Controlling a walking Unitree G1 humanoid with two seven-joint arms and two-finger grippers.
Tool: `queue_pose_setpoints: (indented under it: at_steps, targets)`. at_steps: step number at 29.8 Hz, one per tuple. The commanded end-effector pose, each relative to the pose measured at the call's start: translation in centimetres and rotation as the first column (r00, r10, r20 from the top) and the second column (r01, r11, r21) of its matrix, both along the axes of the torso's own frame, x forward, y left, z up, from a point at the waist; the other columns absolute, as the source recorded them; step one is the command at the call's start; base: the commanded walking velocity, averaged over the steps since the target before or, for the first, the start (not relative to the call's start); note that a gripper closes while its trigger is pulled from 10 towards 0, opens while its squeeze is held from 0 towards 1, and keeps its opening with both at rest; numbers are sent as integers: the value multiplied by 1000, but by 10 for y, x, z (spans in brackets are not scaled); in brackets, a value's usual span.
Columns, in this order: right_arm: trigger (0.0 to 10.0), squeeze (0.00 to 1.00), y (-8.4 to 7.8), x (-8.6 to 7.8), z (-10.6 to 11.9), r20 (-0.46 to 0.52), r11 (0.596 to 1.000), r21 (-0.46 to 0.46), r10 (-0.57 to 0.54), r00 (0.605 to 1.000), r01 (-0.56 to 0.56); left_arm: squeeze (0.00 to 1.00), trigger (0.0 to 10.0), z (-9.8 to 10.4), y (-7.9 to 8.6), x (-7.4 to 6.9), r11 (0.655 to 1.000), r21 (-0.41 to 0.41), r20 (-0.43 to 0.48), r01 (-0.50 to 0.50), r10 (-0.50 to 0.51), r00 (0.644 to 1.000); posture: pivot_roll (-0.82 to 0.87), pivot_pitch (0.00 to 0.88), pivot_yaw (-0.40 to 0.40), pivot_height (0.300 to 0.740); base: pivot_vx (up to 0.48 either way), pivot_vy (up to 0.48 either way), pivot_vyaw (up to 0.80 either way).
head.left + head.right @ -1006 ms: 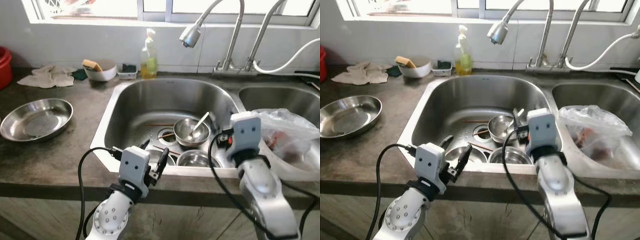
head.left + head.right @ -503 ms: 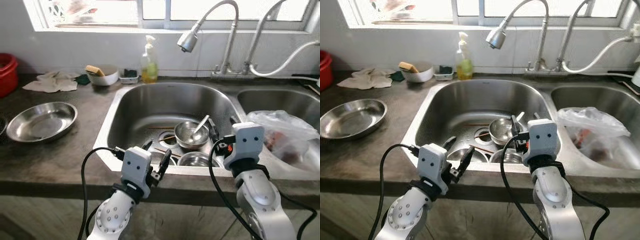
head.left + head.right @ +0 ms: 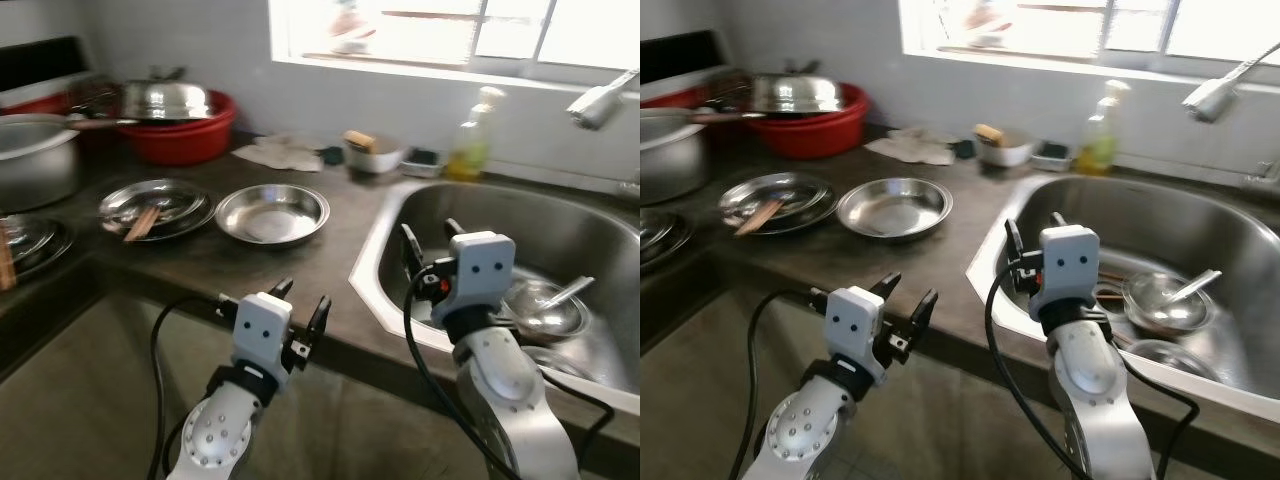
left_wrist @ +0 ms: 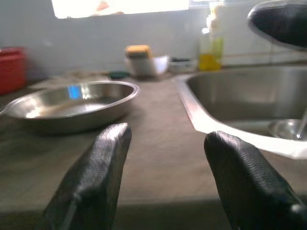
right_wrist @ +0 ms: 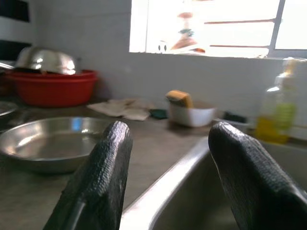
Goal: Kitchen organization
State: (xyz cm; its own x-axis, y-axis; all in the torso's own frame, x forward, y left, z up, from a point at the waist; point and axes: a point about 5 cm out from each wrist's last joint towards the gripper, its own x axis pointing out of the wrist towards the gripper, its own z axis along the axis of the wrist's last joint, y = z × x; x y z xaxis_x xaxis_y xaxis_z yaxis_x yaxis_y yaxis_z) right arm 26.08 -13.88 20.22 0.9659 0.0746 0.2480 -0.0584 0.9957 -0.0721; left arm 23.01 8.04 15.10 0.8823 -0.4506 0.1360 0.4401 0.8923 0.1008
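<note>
Presently both tools are empty: the left tool [image 3: 297,308] hangs just off the front edge of the desk [image 3: 260,265] with its two black fingers [image 4: 98,167] spread wide and nothing between them, and the right tool [image 3: 428,238] stands over the front left corner of the sink [image 3: 520,225], fingers [image 5: 106,167] likewise parted and holding nothing. Neither touches any item. Directly beyond the left tool, on the desk between its front edge and the back wall, lies an empty steel dish [image 3: 272,212]; just beside it toward the left end is a steel plate [image 3: 155,205] carrying what appear to be wooden chopsticks [image 3: 139,222]. At the back left corner sits a red basin [image 3: 182,135] with a steel bowl [image 3: 165,99] upturned on it. Along the back edge are a crumpled cloth [image 3: 282,153], a white bowl with a sponge [image 3: 372,152] and a soap bottle [image 3: 473,138]. Inside the sink rests a steel bowl with a spoon [image 3: 547,306]; a second bowl near the front wall is partly hidden by the right arm. Judged step: an approach or survey stage, with no item yet picked and the organising barely begun. The next move, in my assessment, calls for choosing one target, most plausibly the steel dish ahead of the left tool, then advancing over the desk edge and lowering to grip the thin rim, which is shallow and slick and may slip.
</note>
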Motion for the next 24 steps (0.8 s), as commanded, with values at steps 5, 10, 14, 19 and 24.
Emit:
queue_pose_setpoints:
  at_steps: [5, 10, 14, 19, 24]
  targets:
    - [10000, 0, 2, 3, 4, -4, 1000, 12, 4, 1000, -4, 0, 10000, 2, 1, 2, 1000, 15, 12, -5, 5, 1000, 26, 0, -43, 740, 0, 337, 800]
    - [10000, 0, 0, 6, 4, -10, 1000, 30, -1, 1000, 1, 0, 10000, 2, 0, 2, 1000, 20, 11, -12, 12, 1000, 27, 0, -46, 740, 0, 0, 0]
    - [10000, 0, 0, 7, 4, -12, 1000, 30, -1, 1000, 1, 0, 10000, 2, 0, 2, 1000, 24, 12, -15, 15, 1000, 26, 0, -46, 740, 0, 0, 0]
    - [10000, 0, 0, 9, 6, -14, 999, 34, 1, 1000, -1, 0, 10000, 1, 0, 2, 999, 38, 13, -18, 17, 1000, 25, 0, -49, 740, 0, 0, 0]
    - [10000, 0, -1, 11, 7, -15, 999, 32, 6, 1000, -5, 0, 10000, 1, -1, 3, 999, 40, 15, -22, 21, 1000, 26, 0, -52, 740, 0, 0, 0]
